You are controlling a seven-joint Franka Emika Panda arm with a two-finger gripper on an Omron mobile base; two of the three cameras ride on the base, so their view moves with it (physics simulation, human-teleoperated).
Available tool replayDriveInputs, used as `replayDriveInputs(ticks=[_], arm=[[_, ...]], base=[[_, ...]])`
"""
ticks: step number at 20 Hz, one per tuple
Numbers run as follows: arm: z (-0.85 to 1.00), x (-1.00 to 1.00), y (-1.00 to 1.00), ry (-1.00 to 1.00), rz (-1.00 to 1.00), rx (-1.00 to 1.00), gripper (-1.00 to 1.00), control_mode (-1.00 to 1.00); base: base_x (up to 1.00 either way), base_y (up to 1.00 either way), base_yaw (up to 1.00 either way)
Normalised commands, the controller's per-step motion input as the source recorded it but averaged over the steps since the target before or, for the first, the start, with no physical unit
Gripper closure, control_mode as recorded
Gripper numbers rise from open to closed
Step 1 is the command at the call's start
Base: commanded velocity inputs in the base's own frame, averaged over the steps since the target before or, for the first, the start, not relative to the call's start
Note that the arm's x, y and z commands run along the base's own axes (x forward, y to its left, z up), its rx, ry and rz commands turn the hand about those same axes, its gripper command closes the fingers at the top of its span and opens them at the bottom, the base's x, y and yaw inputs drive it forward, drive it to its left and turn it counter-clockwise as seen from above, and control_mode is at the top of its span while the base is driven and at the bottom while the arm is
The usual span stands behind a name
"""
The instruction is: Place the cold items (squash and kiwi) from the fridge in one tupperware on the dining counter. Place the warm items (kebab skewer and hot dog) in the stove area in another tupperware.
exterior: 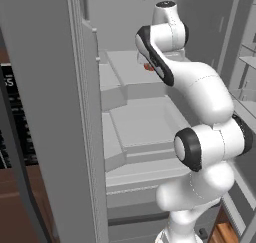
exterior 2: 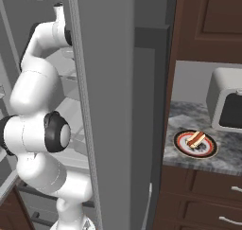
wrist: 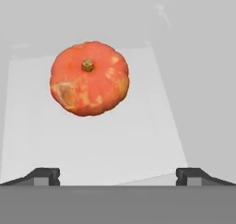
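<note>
Reaching into the fridge for the squash

On the left, the fridge shelf [exterior: 142, 119]; the gripper [wrist: 118, 176] hangs over the squash [wrist: 89, 78], jaws spread wide, empty. Next, I judge: descend, straddle it, close. Rightward, the hot dog [exterior 2: 195, 139] waits on its plate [exterior 2: 182, 147].

An orange squash [wrist: 90, 78], round and ribbed with a brown stem stub at its top centre and a pale blotch on its lower left side, sat on a light grey shelf [wrist: 138, 140] that spread out beneath and around it. The gripper [wrist: 118, 176] stood above the squash and well apart from it, jaws spread wide and empty, one dark fingertip [wrist: 44, 176] to the left of the squash and the other to its right.
</note>
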Motion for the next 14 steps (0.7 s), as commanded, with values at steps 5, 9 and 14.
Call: replayDriveInputs(ticks=[5, 9, 14], arm=[[-0.19, 0.16, 0.10, 0.00, 0.00, -0.05, -1.00, -1.00], [-0.16, 0.30, 0.00, 0.00, 0.00, 0.00, -1.00, -1.00], [-0.10, 0.37, 0.00, 0.00, 0.00, 0.00, -1.00, -1.00]], base=[[0.00, 0.00, 0.00], [0.00, 0.00, 0.00], [0.00, 0.00, 0.00]])
